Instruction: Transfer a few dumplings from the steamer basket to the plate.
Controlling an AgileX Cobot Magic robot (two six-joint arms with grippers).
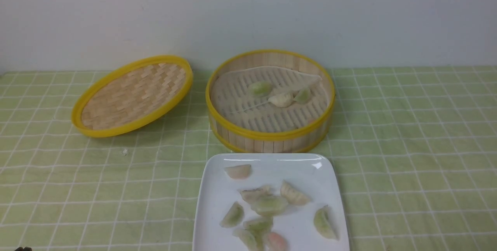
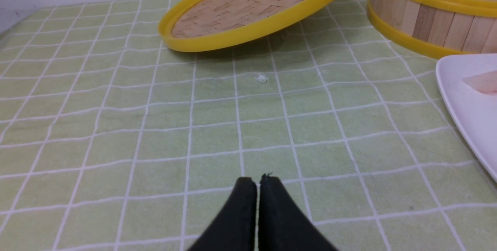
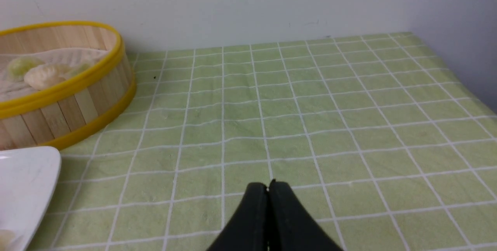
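Observation:
The steamer basket (image 1: 271,136) stands at the table's middle back and holds three dumplings (image 1: 281,99) on its whitish liner. The white plate (image 1: 209,196) lies just in front of it with several dumplings (image 1: 270,205) on it. My left gripper (image 2: 258,183) is shut and empty, low over the cloth left of the plate (image 2: 462,103). My right gripper (image 3: 268,187) is shut and empty, over the cloth right of the basket (image 3: 77,107) and plate (image 3: 27,177). Neither gripper shows in the front view beyond a dark tip at the bottom left corner.
The shallow woven lid (image 1: 132,95) with a yellow rim lies tilted left of the basket, and also shows in the left wrist view (image 2: 252,6). A small white crumb (image 2: 262,79) lies on the green checked cloth. A wall runs behind the table.

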